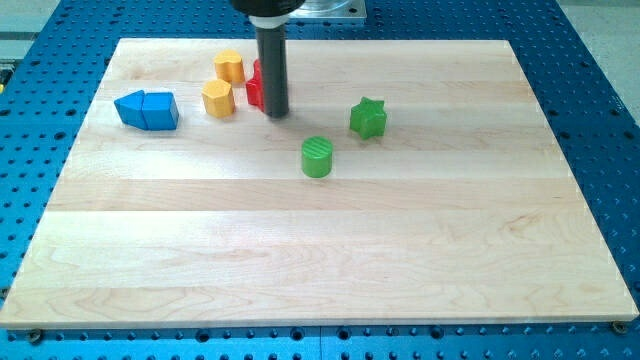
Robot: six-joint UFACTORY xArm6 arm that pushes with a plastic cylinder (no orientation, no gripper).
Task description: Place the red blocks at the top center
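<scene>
My tip (276, 112) rests on the board just right of the red blocks (254, 90), touching or nearly touching them. The rod hides most of the red blocks, so their shapes and number cannot be made out; they lie near the view's top, a little left of centre. Two yellow blocks sit to their left: one (229, 66) higher up and one (218, 98) lower down, close beside the red.
A blue block pair (147, 109) lies at the view's left. A green star block (368, 117) and a green cylinder (317, 157) stand right of and below my tip. The wooden board (320, 250) sits on a blue perforated table.
</scene>
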